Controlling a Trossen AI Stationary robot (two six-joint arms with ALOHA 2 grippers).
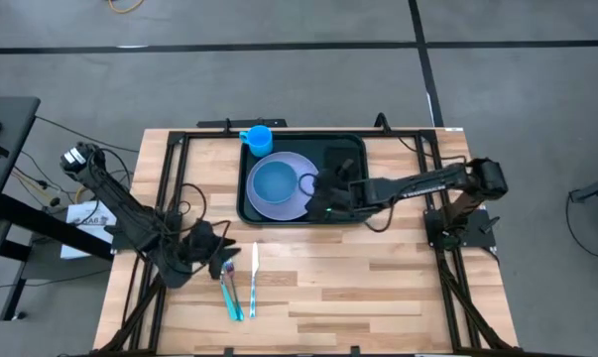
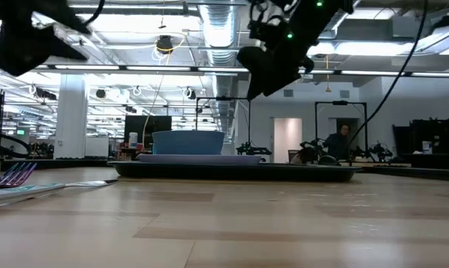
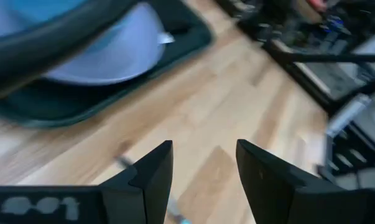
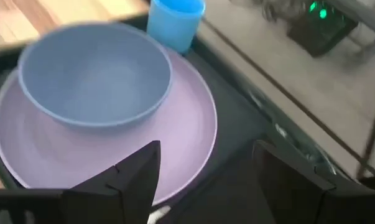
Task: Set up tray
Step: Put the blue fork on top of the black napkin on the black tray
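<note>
The dark green tray [image 1: 350,213] lies at the table's far middle. It carries a lavender plate [image 1: 300,167] with a blue bowl [image 1: 274,183] on it. A blue cup [image 1: 257,137] stands at the tray's far left corner, and a black napkin [image 1: 343,157] lies flat on its right part. A small white tag rests at the plate's right edge. My right gripper [image 4: 206,168] hovers open above the tray, right of the plate, raised clear in the low view [image 2: 272,63]. My left gripper [image 3: 203,174] is open above the table near two teal-handled utensils [image 1: 241,288].
The two teal-handled utensils [image 2: 16,177] lie side by side on the wood near the table's left near part, close under my left gripper [image 1: 224,260]. Bare wood stretches across the near and right table [image 1: 378,288]. A person [image 2: 342,140] stands far off in the room.
</note>
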